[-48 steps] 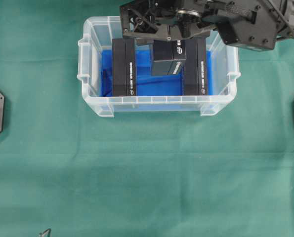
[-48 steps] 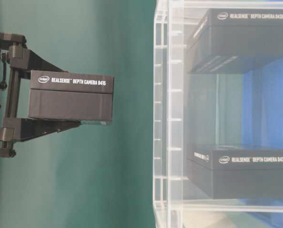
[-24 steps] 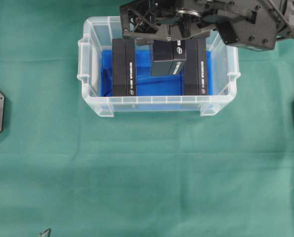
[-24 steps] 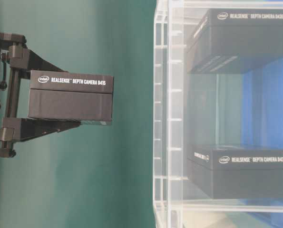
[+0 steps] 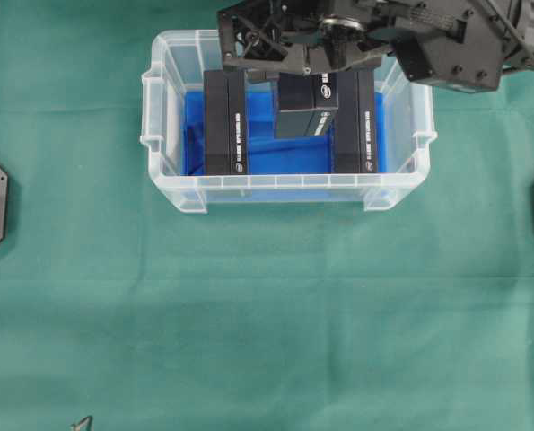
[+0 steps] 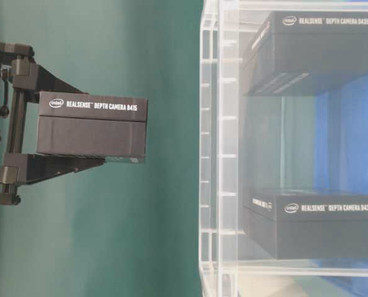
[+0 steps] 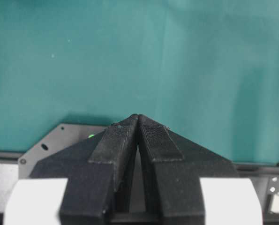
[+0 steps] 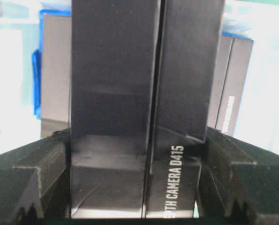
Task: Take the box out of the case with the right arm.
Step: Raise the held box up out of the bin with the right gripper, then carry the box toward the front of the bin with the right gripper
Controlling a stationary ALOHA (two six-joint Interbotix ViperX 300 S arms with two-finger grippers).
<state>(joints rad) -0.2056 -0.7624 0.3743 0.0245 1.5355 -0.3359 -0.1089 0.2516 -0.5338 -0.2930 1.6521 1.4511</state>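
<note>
The right claw (image 6: 78, 133) is clamped on a RealSense camera box (image 5: 306, 106), lifted clear above the case (image 5: 159, 135), at twelve o'clock over it. Carrying it aside and setting it on the green surface (image 5: 267, 314) remains. Two boxes (image 5: 224, 122) stay inside. The idle left claw (image 7: 138, 136) sits closed.

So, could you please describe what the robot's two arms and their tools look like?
The right arm is all black and bulky, with cables and an open lattice-frame right tool. The left tool has ribbed black fingers tapering to a point, with white fittings behind them.
</note>
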